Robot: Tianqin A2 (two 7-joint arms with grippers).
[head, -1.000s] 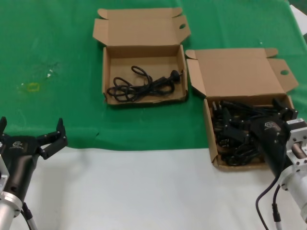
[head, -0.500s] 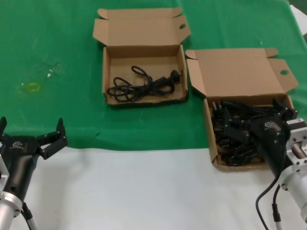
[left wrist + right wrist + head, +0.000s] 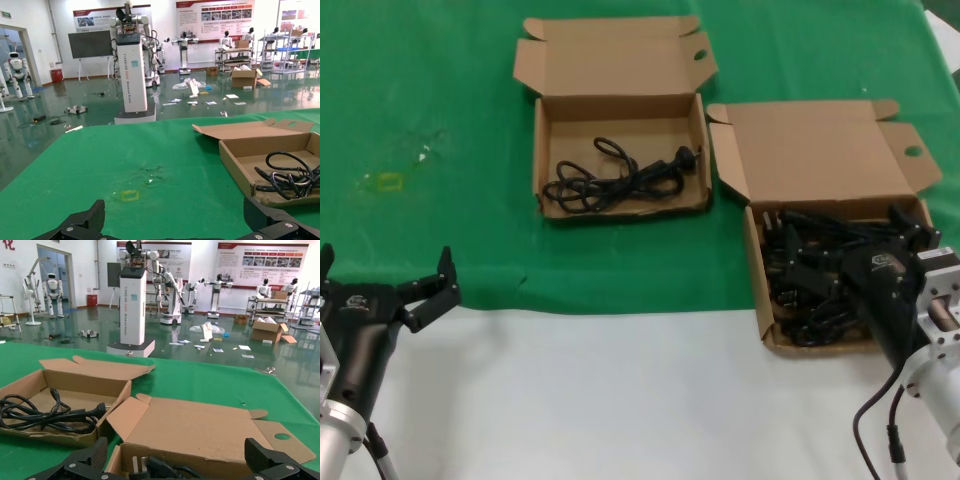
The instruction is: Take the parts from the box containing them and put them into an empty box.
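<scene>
At 4 o'clock on the surface [image 3: 620, 400], the right gripper [image 3: 910, 232], fingers apart, hovers above the squarer cardboard box [image 3: 767, 320] of tangled black power cords [image 3: 800, 280]. The wider cardboard box [image 3: 620, 212], at 12 o'clock, holds one black cord [image 3: 615, 180]. The left gripper [image 3: 382, 270] hangs spread at 8 o'clock beside a yellow tape mark [image 3: 388, 181].

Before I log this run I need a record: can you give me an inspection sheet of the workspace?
Surface: green cloth at the back, white table in front.
Job's things: full box piled with black cords, lid open; other box open, one cord inside.
Clutter: yellow mark on the cloth.
Grippers: left gripper open at the cloth's edge; right gripper open over the full box.
Cables: robot cable by the right arm.
Surroundings: hall with other robots.
</scene>
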